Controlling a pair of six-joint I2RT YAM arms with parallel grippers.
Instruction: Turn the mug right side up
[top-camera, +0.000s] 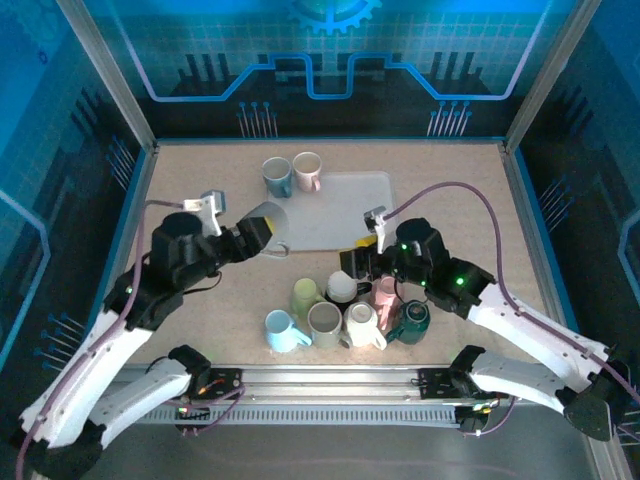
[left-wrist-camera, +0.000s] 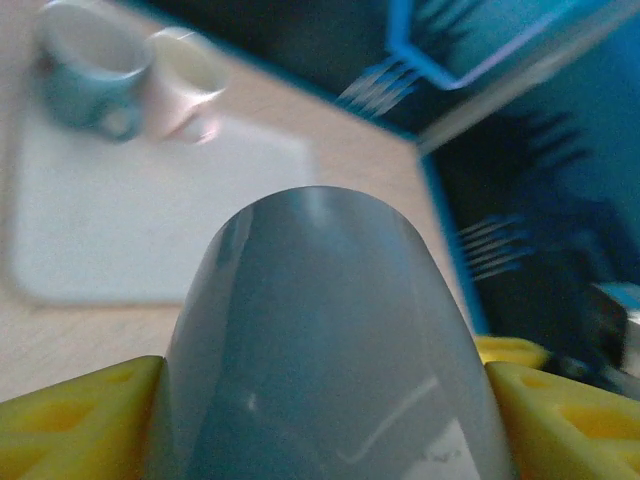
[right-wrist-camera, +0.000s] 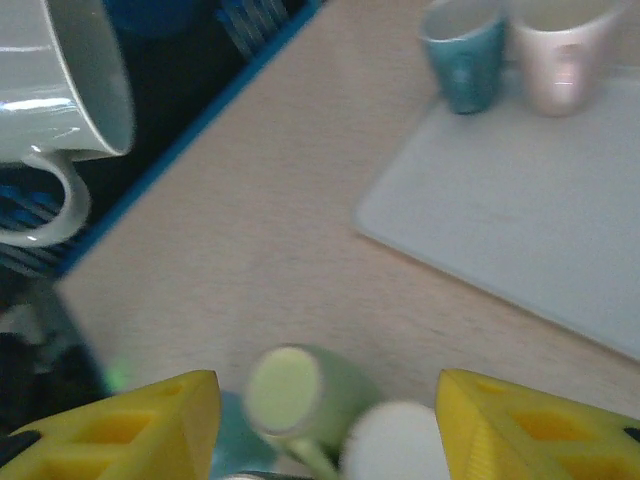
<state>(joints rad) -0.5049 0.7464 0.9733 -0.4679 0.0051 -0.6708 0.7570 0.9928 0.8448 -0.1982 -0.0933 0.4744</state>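
Mug (top-camera: 268, 226), grey, is clamped in the left pincer (top-camera: 256, 234) and hangs clear of the table (top-camera: 450, 190) near the mat (top-camera: 345, 205), tipped about on its side; the right pincer (top-camera: 352, 264) is released and empty over the mug cluster (top-camera: 345, 310). Judged partway: lifted and part-turned, with the handover to the right pincer, the rest of the turn, setting down upright and letting go left to do. Left wrist view gives the wall pinched between yellow fingers (left-wrist-camera: 70, 420), rim hidden; right wrist view gives rim and handle side-on.
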